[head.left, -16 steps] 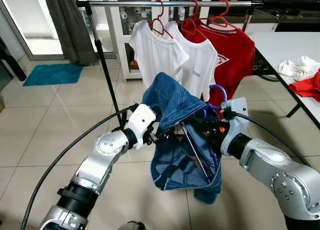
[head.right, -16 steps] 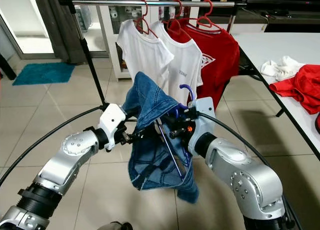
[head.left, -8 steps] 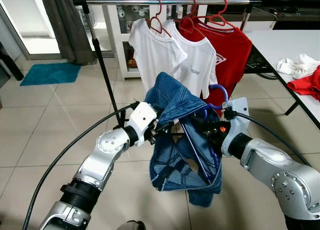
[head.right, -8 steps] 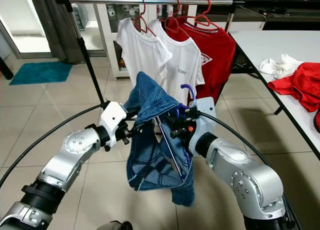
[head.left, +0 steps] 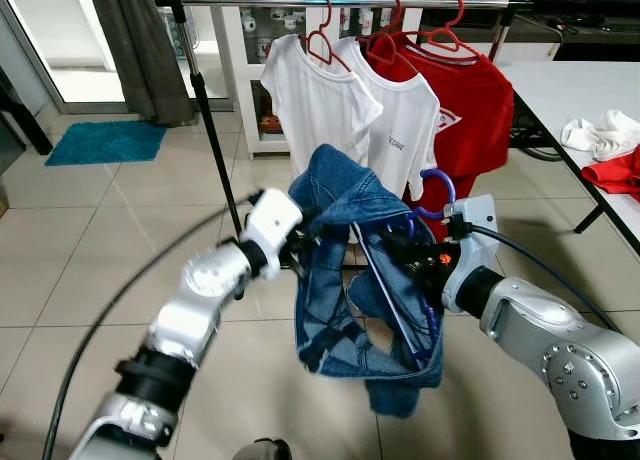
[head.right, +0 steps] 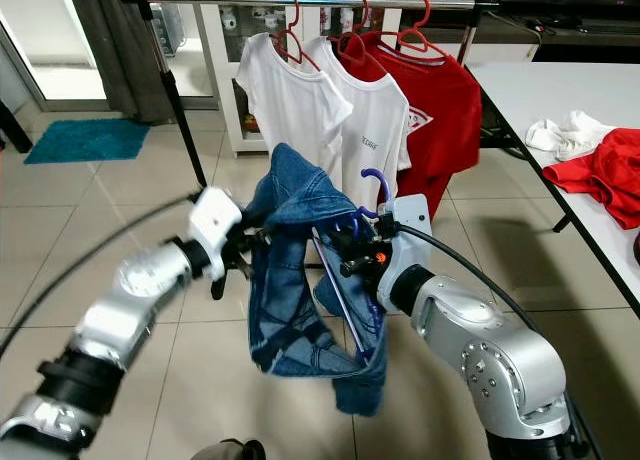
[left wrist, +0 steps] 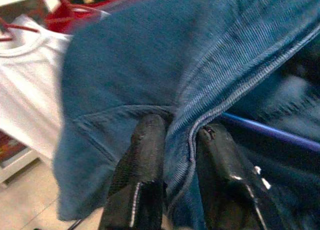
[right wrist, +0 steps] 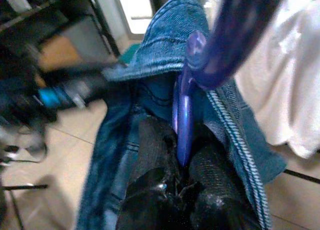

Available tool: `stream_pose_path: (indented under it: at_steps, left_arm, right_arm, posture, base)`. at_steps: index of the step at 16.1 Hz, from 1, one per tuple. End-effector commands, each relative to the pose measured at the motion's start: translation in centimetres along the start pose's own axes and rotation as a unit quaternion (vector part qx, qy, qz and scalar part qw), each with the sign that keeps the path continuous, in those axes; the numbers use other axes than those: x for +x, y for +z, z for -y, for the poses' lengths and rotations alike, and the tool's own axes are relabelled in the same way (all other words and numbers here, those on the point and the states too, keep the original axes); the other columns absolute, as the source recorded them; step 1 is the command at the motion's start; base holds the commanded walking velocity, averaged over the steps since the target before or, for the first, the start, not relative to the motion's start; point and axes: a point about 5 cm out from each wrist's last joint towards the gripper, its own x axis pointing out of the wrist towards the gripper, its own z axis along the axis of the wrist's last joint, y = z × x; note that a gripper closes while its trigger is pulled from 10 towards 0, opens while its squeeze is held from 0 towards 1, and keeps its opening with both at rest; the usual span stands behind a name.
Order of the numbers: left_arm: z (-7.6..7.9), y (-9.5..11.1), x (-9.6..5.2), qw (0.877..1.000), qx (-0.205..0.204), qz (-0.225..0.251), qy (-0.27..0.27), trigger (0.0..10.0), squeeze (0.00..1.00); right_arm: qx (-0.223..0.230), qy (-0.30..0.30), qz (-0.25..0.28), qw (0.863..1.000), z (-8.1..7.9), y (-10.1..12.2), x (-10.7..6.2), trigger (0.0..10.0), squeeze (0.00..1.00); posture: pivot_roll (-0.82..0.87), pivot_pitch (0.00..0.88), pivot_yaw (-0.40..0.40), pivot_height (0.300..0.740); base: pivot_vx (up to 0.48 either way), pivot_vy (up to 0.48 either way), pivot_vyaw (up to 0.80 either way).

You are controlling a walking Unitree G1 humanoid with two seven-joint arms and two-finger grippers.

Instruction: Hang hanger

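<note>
A blue denim garment (head.left: 345, 280) hangs on a purple hanger (head.left: 437, 185) in front of me, below the clothes rail (head.left: 330, 0). My right gripper (right wrist: 180, 155) is shut on the purple hanger (right wrist: 186, 110) just under its hook. My left gripper (left wrist: 177, 140) is shut on a fold of the denim garment (left wrist: 150, 60) at its upper left edge, and that arm (head.left: 200, 300) is blurred. The rail carries two white T-shirts (head.left: 315, 100) and a red T-shirt (head.left: 470, 90) on red hangers (head.left: 318, 40).
The rail's black upright (head.left: 205, 110) stands behind my left arm. A white table (head.left: 590, 90) at the right holds white and red clothes (head.left: 600, 135). A dark curtain (head.left: 135, 50), a teal mat (head.left: 105, 140) and a glass-fronted cabinet (head.left: 270, 40) lie beyond. Tiled floor all round.
My left arm has moved slightly left; the denim garment hangs much as before. The right gripper has held the hanger steady.
</note>
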Motion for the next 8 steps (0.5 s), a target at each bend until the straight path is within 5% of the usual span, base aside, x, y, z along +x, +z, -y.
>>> stream_pose_path:
  at_steps: [1, 4, 6, 7, 8]
  left_arm:
    - [-1.0, 1.5, -0.1, 1.0, -0.002, 0.015, 0.015, 0.0, 0.0]
    - [-2.5, 4.5, 0.0, 0.999, -0.018, 0.033, 0.015, 0.0, 0.0]
    - [-3.3, 6.0, 0.3, 0.998, -0.03, 0.046, 0.022, 0.0, 0.0]
    - [-3.7, 6.6, 0.4, 0.998, -0.04, 0.052, 0.027, 0.0, 0.0]
    - [-4.3, 7.3, 0.6, 0.996, -0.054, 0.056, 0.038, 0.0, 0.0]
  right_arm:
    - [-0.023, -0.01, 0.004, 1.0, 0.0, 0.5, -0.4, 10.0, 0.0]
    - [-0.031, -0.013, -0.005, 0.999, 0.0, 0.1, -0.4, 10.0, 0.0]
    - [-0.037, -0.013, -0.01, 0.999, 0.0, -0.1, -0.4, 9.0, 0.0]
    - [-0.04, -0.015, -0.012, 0.999, 0.0, -0.2, -0.4, 9.7, 0.0]
    - [-0.042, -0.015, -0.013, 0.999, 0.0, -0.3, -0.5, 5.4, 0.0]
  posture:
    - [-0.13, 0.06, 0.032, 0.74]
    - [-0.13, 0.06, 0.032, 0.74]
    - [-0.13, 0.06, 0.032, 0.74]
    - [-0.13, 0.057, 0.031, 0.74]
    - [-0.14, 0.056, 0.031, 0.74]
  base:
    - [0.0, 0.0, 0.0]
    - [0.0, 0.0, 0.0]
    - [0.0, 0.0, 0.0]
    - [0.0, 0.0, 0.0]
    - [0.0, 0.0, 0.0]
